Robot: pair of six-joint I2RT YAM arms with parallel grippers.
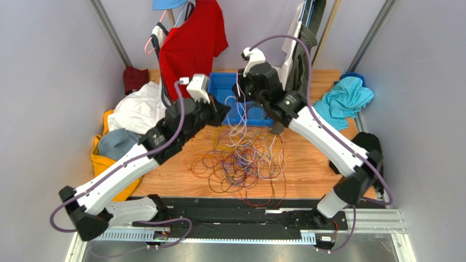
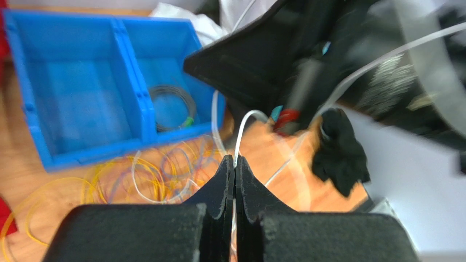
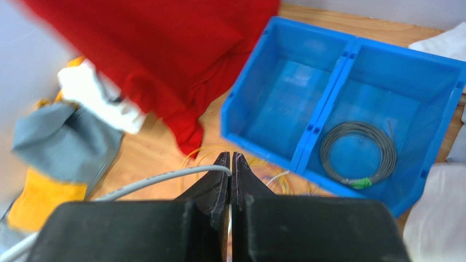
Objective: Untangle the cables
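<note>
A tangle of thin orange, yellow, purple, red and white cables [image 1: 240, 158] lies on the wooden table in front of the blue bin [image 1: 223, 81]. White strands rise from the pile toward both grippers. My left gripper [image 1: 225, 112] is shut on a thin white cable [image 2: 249, 114], which leaves its tips [image 2: 235, 159]. My right gripper [image 1: 242, 93] hangs above the bin's near edge; its tips [image 3: 230, 157] are shut on a pale white-grey cable [image 3: 164, 177] that runs off to the left. Yellow and purple loops [image 2: 126, 177] lie below the left gripper.
The two-compartment blue bin [image 3: 350, 46] holds a black coiled ring [image 3: 358, 155] in its right compartment. A red shirt [image 1: 194, 38] hangs behind. White, grey and yellow clothes [image 1: 126, 123] lie at left. A teal cloth [image 1: 344, 98] and a black cloth [image 1: 372, 144] lie at right.
</note>
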